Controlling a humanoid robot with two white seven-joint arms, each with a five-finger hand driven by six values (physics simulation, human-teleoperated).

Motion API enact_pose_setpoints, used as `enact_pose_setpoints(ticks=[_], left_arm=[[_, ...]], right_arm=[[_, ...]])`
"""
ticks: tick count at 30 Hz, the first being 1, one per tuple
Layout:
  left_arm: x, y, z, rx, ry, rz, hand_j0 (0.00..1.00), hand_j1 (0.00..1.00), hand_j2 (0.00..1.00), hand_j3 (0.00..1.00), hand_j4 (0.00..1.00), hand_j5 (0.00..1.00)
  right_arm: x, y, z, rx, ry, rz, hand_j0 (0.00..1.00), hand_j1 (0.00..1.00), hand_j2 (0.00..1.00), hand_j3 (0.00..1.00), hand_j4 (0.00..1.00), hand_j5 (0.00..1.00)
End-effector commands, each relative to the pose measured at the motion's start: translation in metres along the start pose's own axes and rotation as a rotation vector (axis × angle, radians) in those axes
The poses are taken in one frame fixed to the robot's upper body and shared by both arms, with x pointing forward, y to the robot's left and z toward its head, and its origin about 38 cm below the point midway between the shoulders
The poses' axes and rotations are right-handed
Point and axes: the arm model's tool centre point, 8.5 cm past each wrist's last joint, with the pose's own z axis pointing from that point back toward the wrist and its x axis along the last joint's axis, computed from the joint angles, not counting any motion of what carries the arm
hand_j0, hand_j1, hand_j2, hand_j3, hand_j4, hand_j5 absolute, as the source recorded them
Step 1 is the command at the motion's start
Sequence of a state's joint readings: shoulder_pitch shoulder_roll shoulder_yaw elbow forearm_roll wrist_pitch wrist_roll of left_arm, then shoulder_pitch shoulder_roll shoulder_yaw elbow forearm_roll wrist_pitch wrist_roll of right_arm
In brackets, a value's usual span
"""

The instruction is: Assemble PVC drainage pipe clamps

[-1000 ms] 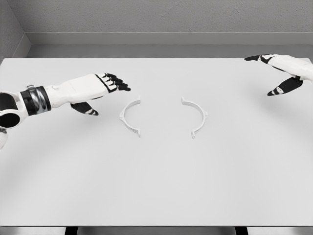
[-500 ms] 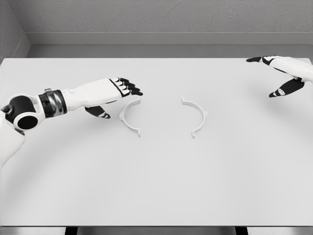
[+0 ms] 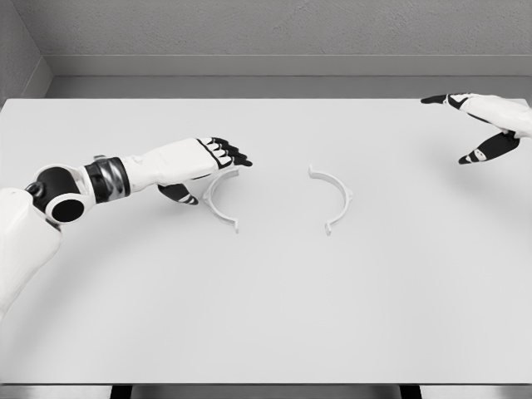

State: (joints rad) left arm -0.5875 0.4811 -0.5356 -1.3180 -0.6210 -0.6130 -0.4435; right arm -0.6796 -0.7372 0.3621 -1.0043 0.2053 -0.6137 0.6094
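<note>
Two white half-ring clamp pieces lie on the white table (image 3: pixel 266 307) with their open sides facing each other. The left clamp half (image 3: pixel 219 209) sits just under my left hand (image 3: pixel 208 170), whose black fingertips reach over its upper end while the thumb hangs beside its left edge. The fingers are spread and hold nothing. The right clamp half (image 3: pixel 336 198) lies alone a short way to the right. My right hand (image 3: pixel 478 125) hovers at the far right edge of the table, open, well away from both pieces.
A grey wall (image 3: pixel 266 33) runs behind the table's far edge. The table's near edge shows at the bottom of the view.
My left hand has moved right, from left of the left clamp half to over its upper end. The right hand has barely shifted. Both clamp halves stay put.
</note>
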Motion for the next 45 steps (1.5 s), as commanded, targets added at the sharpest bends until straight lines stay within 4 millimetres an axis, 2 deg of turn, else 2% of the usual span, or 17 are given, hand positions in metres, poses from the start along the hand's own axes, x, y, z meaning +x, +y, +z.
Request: enact_pose_setpoints(ticks=[1, 7, 18, 36, 45], left_arm=[[-0.001, -0.001, -0.001, -0.002, 0.005, 0.003, 1.00, 1.00, 1.00, 1.00, 1.00, 1.00], [-0.007, -0.007, 0.001, -0.012, 0.022, 0.021, 1.00, 1.00, 1.00, 1.00, 1.00, 1.00], [-0.010, -0.014, -0.010, -0.023, 0.040, 0.030, 1.00, 1.00, 1.00, 1.00, 1.00, 1.00], [-0.016, -0.013, -0.011, -0.025, 0.069, 0.017, 1.00, 1.00, 1.00, 1.00, 1.00, 1.00], [-0.012, -0.020, -0.023, -0.030, 0.062, 0.032, 1.00, 1.00, 1.00, 1.00, 1.00, 1.00]], right_arm=[[0.000, -0.002, 0.001, -0.009, -0.001, -0.005, 1.00, 1.00, 1.00, 1.00, 1.00, 1.00], [-0.001, -0.002, 0.001, -0.007, 0.002, -0.004, 1.00, 1.00, 1.00, 1.00, 1.00, 1.00], [-0.001, -0.002, 0.002, -0.007, 0.003, -0.004, 1.00, 1.00, 1.00, 1.00, 1.00, 1.00], [-0.001, -0.003, 0.002, -0.008, 0.002, -0.003, 1.00, 1.00, 1.00, 1.00, 1.00, 1.00], [-0.001, -0.003, 0.002, -0.008, 0.002, -0.003, 1.00, 1.00, 1.00, 1.00, 1.00, 1.00]])
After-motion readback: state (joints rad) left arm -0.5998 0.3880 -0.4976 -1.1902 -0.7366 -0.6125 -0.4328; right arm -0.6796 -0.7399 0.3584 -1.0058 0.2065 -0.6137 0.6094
